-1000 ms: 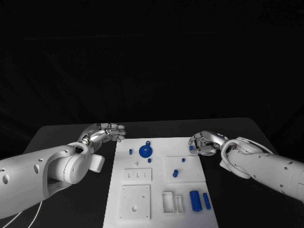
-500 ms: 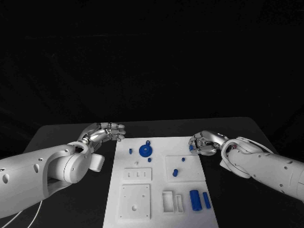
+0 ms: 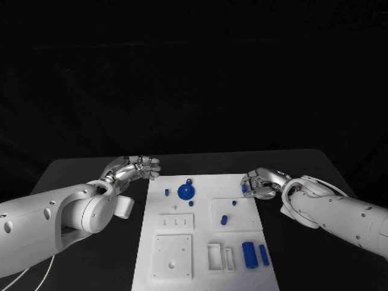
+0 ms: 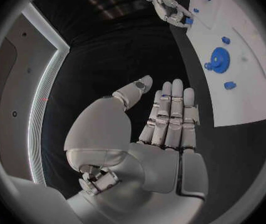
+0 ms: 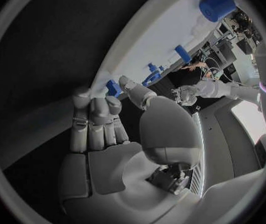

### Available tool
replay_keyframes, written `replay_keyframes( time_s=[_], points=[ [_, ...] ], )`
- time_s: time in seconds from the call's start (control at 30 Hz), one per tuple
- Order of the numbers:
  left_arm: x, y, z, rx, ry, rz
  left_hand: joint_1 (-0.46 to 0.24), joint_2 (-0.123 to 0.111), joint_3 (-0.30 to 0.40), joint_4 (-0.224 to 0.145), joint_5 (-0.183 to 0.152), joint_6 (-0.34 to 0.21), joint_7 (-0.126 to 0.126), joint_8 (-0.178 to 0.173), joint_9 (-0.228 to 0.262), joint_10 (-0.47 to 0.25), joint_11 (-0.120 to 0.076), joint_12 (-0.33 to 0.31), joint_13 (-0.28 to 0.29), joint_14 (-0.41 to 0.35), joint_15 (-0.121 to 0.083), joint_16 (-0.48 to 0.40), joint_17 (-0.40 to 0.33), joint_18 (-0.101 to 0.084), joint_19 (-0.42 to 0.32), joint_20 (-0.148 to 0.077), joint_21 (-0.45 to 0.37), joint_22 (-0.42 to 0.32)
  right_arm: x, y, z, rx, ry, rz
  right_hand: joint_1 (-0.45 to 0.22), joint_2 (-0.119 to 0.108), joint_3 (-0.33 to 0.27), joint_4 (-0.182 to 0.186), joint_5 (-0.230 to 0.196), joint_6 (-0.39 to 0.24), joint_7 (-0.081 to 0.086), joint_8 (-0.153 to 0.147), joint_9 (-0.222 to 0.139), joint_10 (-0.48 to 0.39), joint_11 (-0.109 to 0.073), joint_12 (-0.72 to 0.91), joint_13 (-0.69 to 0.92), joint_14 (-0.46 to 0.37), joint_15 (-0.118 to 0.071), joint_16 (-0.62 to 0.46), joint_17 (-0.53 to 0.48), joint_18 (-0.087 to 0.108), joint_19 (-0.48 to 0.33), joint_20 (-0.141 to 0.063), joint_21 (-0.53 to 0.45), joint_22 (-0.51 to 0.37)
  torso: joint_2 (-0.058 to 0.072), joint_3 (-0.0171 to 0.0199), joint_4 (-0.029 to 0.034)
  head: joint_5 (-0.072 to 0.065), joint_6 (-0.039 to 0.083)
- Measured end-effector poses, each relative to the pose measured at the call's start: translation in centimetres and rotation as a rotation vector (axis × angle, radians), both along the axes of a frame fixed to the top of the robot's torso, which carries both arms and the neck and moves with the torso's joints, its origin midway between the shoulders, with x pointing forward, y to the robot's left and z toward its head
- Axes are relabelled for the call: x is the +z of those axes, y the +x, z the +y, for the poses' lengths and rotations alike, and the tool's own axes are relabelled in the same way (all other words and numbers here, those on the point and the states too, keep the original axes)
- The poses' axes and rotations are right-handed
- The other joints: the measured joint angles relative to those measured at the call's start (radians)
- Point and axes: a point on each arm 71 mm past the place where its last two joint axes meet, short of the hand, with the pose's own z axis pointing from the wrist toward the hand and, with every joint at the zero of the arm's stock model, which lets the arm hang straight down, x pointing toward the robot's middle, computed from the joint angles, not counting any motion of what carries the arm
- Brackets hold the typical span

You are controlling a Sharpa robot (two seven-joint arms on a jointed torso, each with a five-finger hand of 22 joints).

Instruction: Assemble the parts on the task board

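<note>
The white task board [image 3: 156,209] lies in the middle of the black table. A blue gear [image 3: 186,193] sits near its far end, with small blue pegs [image 3: 167,193] around it. My right hand [image 3: 261,183] is at the board's far right edge, where its thumb and fingertips are around a small blue part [image 3: 245,188], not yet closed on it. The right wrist view shows that blue part [image 5: 113,88] between the thumb and the fingertips. My left hand [image 3: 136,168] hovers off the board's far left corner. In the left wrist view the left hand [image 4: 164,129] is flat and holds nothing.
Two blue blocks [image 3: 248,255] lie beside white slots at the near right of the board. More blue pegs [image 3: 233,204] stand on a raised white square at mid-right. White plates with holes [image 3: 173,257] fill the near left. Black table lies on both sides.
The right hand has shifted very slightly at the blue part. The left hand and the parts on the board have not moved.
</note>
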Motion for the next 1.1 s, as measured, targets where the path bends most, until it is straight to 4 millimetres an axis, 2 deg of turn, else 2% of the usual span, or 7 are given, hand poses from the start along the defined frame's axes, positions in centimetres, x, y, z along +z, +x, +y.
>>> replay_keyframes(
  time_s=[0.4,0.73,0.83,0.93,1.0,1.03,1.1],
  points=[
    [0.0,0.0,0.02,0.0,0.0,0.0,0.0,0.0,0.0,0.0,0.0,0.0,0.0,0.0,0.0,0.0,0.0,-0.001,-0.001,0.0,0.0,0.0,0.0,0.0,0.0,0.0,0.0,0.0,-0.06,0.07,-0.1,-0.006,-0.002,0.002,-0.005,0.005,0.027,0.009,0.0,0.017,-0.012,0.019,0.007,0.0,0.0,0.0,-0.001,0.0,0.0,0.0,0.003,0.0,0.0,0.0,0.004,0.0,0.0,0.0001,-0.0004,-0.001,-0.001],
    [-0.02,0.04,-0.1,-0.001,0.0,0.001,0.0,0.0,0.0,0.0,0.0,0.0,0.0,0.0,0.0,0.0,0.0,-0.001,-0.001,0.0,0.0,0.0,0.001,0.0,0.0,0.0,0.0,-0.001,-0.11,0.16,-0.22,-0.015,-0.005,0.002,-0.014,0.013,0.05,0.022,0.0,0.043,-0.035,0.035,0.015,-0.002,0.002,0.004,-0.004,0.0,0.0,0.0,0.005,0.0,0.002,0.002,0.004,0.0,0.0,0.0,0.0,-0.002,-0.003],
    [-0.01,0.03,-0.11,-0.002,0.0,0.001,0.0,0.0,0.0,0.0,0.0,0.0,0.0,0.0,0.0,0.0,0.0,-0.001,-0.001,0.0,0.0,0.0,0.001,0.0,0.0,0.0,0.0,-0.001,-0.11,0.18,-0.27,-0.017,-0.006,0.002,-0.014,0.013,0.057,0.023,0.0,0.047,-0.038,0.041,0.017,0.0,0.004,0.004,-0.005,0.004,-0.004,0.0,0.005,0.0,0.004,0.0,0.006,0.0,0.0,-0.0002,-0.0002,-0.002,-0.003],
    [-0.02,0.04,-0.09,-0.001,0.0,0.001,0.0,0.0,0.0,0.0,0.0,0.0,0.0,0.0,0.0,0.0,0.0,-0.001,-0.001,0.0,0.0,0.0,0.001,0.0,0.0,0.0,0.0,-0.001,-0.11,0.19,-0.28,-0.018,-0.006,0.001,-0.014,0.013,0.061,0.028,0.0,0.054,-0.04,0.044,0.018,0.006,-0.002,0.004,-0.005,0.005,-0.004,0.0,0.006,0.0,0.006,-0.001,0.008,0.0,0.0,-0.0001,-0.0004,-0.002,-0.004],
    [-0.02,0.05,-0.07,-0.001,0.0,0.001,0.0,0.0,0.0,0.0,0.0,0.0,0.0,0.0,0.0,0.0,0.0,-0.001,-0.001,0.0,0.0,0.0,0.001,0.0,0.0,0.0,0.0,-0.001,-0.11,0.2,-0.25,-0.019,-0.006,0.0,-0.014,0.013,0.068,0.029,0.0,0.067,-0.049,0.047,0.021,0.006,-0.002,0.004,-0.006,0.008,-0.008,0.0,0.006,0.0,0.007,0.0,0.008,0.0,0.0,0.0,-0.0002,-0.002,-0.004],
    [-0.02,0.05,-0.07,-0.001,0.0,0.001,0.0,0.0,0.0,0.0,0.0,0.0,0.0,0.0,0.001,0.0,0.0,-0.001,-0.001,0.0,0.0,0.0,0.001,0.0,0.0,0.0,0.0,-0.001,-0.11,0.2,-0.23,-0.019,-0.006,0.0,-0.013,0.013,0.069,0.027,0.0,0.088,-0.047,0.047,0.02,0.007,-0.004,0.004,-0.006,0.009,-0.008,0.0,0.007,0.0,0.007,0.0,0.008,0.0,0.0,0.0001,-0.0001,-0.002,-0.004],
    [-0.02,0.05,-0.07,-0.001,0.0,0.001,0.0,0.0,0.0,0.0,0.0,0.0,0.0,0.0,0.001,0.0,0.0,-0.001,-0.001,0.0,0.0,0.0,0.001,0.0,0.0,0.0,0.0,-0.001,-0.1,0.2,-0.17,-0.018,-0.005,-0.001,-0.015,0.015,0.075,0.028,0.0,0.089,-0.046,0.055,0.02,0.007,-0.011,0.004,-0.007,0.012,-0.011,0.0,0.007,0.0,0.007,0.0,0.008,0.0,0.0,0.0001,0.0002,-0.003,-0.005]
  ],
)
